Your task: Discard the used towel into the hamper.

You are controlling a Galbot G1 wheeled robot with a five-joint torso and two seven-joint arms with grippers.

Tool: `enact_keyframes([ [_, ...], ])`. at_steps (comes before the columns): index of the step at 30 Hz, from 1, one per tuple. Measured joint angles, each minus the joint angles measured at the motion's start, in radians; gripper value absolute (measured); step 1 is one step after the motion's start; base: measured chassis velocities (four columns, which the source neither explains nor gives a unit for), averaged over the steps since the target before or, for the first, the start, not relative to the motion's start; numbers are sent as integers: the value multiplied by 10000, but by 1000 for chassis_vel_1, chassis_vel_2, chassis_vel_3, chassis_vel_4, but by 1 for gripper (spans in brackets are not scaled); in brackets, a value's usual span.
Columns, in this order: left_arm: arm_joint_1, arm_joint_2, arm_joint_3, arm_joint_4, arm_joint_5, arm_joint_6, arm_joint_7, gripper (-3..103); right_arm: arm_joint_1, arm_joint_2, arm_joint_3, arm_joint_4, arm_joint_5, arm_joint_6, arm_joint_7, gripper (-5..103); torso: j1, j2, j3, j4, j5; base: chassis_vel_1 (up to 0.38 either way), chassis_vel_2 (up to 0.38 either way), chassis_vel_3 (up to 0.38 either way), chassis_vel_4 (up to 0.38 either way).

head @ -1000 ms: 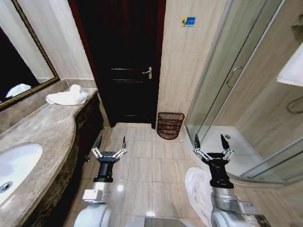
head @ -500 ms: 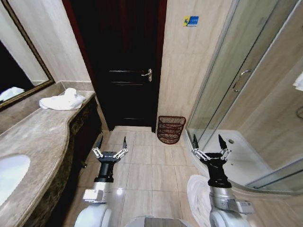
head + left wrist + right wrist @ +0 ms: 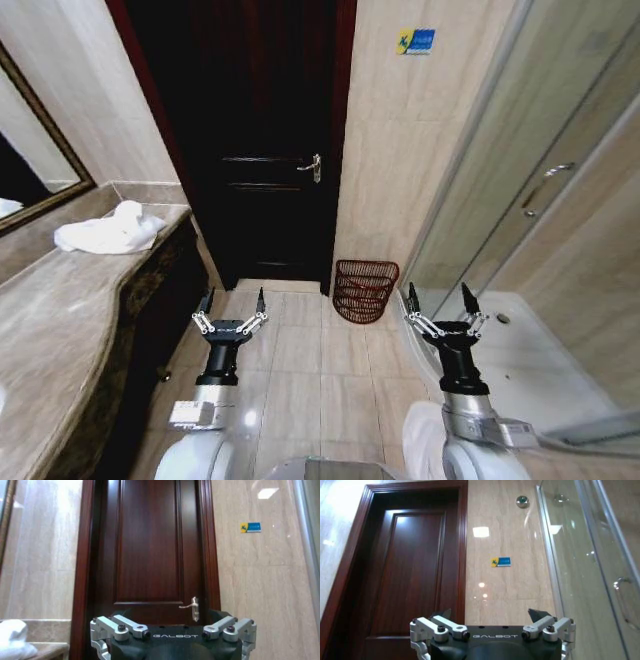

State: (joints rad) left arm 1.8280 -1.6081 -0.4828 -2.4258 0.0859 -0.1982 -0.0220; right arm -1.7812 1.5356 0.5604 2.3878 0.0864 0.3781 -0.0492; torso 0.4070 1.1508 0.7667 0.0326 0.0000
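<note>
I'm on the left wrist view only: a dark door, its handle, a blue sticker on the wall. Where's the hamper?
Observer: The hamper stands on the floor against the tiled wall, just right of the door, below the blue sticker.
Operator: Is either end effector holding the towel?
Observer: No. The left end effector and the right end effector both hang open and empty.
Operator: Then where is the towel?
Observer: A crumpled white towel lies on the marble counter to the robot's left, near the far end by the wall.
</note>
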Motion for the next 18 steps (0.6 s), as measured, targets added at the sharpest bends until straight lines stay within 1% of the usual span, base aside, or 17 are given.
enact_keyframes([
  [1,-9,0,-6,0,-30,14,-15,100,4,2,-3,-3,1,20,-7,100,4,-1,1,3,1,-190,192,118,-174],
  [5,-45,0,-17,0,-103,147,-161,100,5,-1,12,1,29,52,-20,100,4,-1,1,3,0,-107,152,72,-45],
  [8,-73,0,23,-5,-231,268,-296,100,7,-6,23,4,77,112,-69,100,-5,0,-1,1,-2,0,0,0,0],
  [12,-127,0,55,-32,-558,348,-446,100,10,-1,24,-36,81,136,-95,100,-14,5,-5,1,-2,79,-57,-53,67],
  [15,-205,0,9,63,-989,419,-627,100,39,26,-29,-140,97,156,-133,100,-14,6,-5,1,-1,51,-29,-21,46],
  [16,-205,0,9,63,-989,419,-627,100,39,26,-29,-140,97,156,-133,100,-14,6,-5,1,-1,20,-12,9,53],
  [18,-211,0,8,38,-1198,664,-790,100,106,77,-43,-161,142,218,-153,100,-9,5,-3,1,0,-9,24,31,27],
])
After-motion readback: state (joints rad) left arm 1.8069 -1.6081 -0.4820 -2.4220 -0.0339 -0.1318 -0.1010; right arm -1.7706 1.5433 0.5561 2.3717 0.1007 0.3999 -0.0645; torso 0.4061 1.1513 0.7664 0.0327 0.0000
